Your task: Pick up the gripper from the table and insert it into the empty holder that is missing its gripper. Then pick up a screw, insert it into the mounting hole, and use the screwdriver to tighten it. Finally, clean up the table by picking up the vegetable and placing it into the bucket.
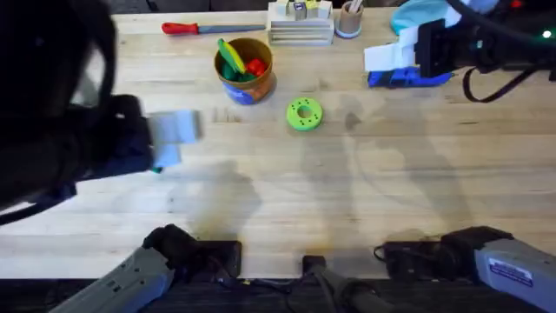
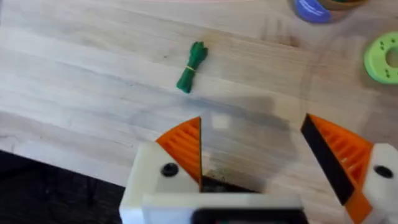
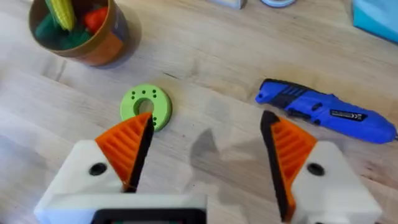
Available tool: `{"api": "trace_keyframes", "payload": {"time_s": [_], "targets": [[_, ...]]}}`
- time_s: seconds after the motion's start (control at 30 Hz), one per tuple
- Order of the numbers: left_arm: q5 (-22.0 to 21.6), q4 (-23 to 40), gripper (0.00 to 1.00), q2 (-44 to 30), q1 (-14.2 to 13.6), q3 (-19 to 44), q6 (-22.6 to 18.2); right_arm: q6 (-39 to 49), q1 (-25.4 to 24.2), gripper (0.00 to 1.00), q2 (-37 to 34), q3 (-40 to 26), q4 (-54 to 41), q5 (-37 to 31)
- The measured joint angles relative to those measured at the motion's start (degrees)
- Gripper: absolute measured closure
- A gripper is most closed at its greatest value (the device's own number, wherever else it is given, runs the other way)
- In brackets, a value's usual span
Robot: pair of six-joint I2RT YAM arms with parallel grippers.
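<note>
The vegetable point(image 2: 191, 67), a small dark-green bundle, lies on the wood a short way ahead of my open left gripper point(image 2: 254, 124), whose orange pads hold nothing. Overhead, that left gripper point(image 1: 178, 139) hovers over the table's left side. The blue screwdriver point(image 3: 323, 112) lies flat beside my open, empty right gripper point(image 3: 208, 121). Overhead, the screwdriver point(image 1: 408, 78) sits at the far right, partly under the right gripper point(image 1: 380, 59). The bucket point(image 1: 259, 85), blue with a tan rim, stands at the back centre holding colourful toys. The orange gripper fingers sit in their white holders, with screws in them.
A bright green ring-shaped disc point(image 1: 304, 114) lies right of the bucket. At the back edge are a slim red-handled screwdriver point(image 1: 195, 28), a stack of pale plates point(image 1: 301, 31) and a small cup point(image 1: 349, 21). Bare wood spans the table's middle and front.
</note>
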State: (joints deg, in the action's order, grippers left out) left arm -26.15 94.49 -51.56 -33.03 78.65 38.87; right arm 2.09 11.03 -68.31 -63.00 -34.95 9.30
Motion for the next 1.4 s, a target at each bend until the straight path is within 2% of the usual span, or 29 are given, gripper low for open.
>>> {"api": "trace_keyframes", "payload": {"time_s": [0.13,0.4,0.5,0.63,0.77,0.87,0.97,1.03,1.2,1.33,1.4], "targets": [[-1.4,0.5,0.010,-0.2,7.0,0.0,2.1,0.0,0.0,0.011,0.0,0.0,0.2,0.0],[-1.4,0.6,0.009,-5.7,17.8,0.0,-0.8,-0.2,0.0,0.010,0.0,0.0,0.2,0.0],[-1.4,0.4,0.008,-9.0,20.3,0.0,-1.2,-0.2,0.0,0.010,0.0,0.0,0.2,0.1],[-2.7,0.4,0.008,-12.4,21.1,0.0,-3.0,-0.2,0.0,0.010,0.0,0.0,0.2,0.2],[-5.4,-0.6,0.009,-16.5,21.6,0.0,-8.3,-0.2,0.0,0.010,0.0,0.0,0.2,0.2],[-5.9,-1.9,0.009,-19.6,23.4,0.0,-10.6,-0.2,0.0,0.010,0.0,0.0,0.2,0.2],[-5.0,-8.5,0.009,-21.6,27.3,-1.2,-14.6,-0.2,0.0,0.010,0.0,0.0,0.2,0.3],[-2.6,-12.6,0.009,-22.3,30.7,-3.4,-18.4,-0.2,0.0,0.010,0.0,0.0,0.2,0.3],[0.5,-16.6,0.009,-25.0,38.9,-9.2,-27.3,-0.2,0.0,0.009,0.0,0.0,0.2,0.4],[2.2,-21.3,0.009,-27.4,43.8,-11.9,-33.1,-0.2,0.0,0.010,0.0,0.0,0.2,0.6],[4.3,-23.8,0.008,-28.2,45.4,-13.2,-36.0,-0.2,0.0,0.010,0.0,0.0,0.2,0.6]]}}
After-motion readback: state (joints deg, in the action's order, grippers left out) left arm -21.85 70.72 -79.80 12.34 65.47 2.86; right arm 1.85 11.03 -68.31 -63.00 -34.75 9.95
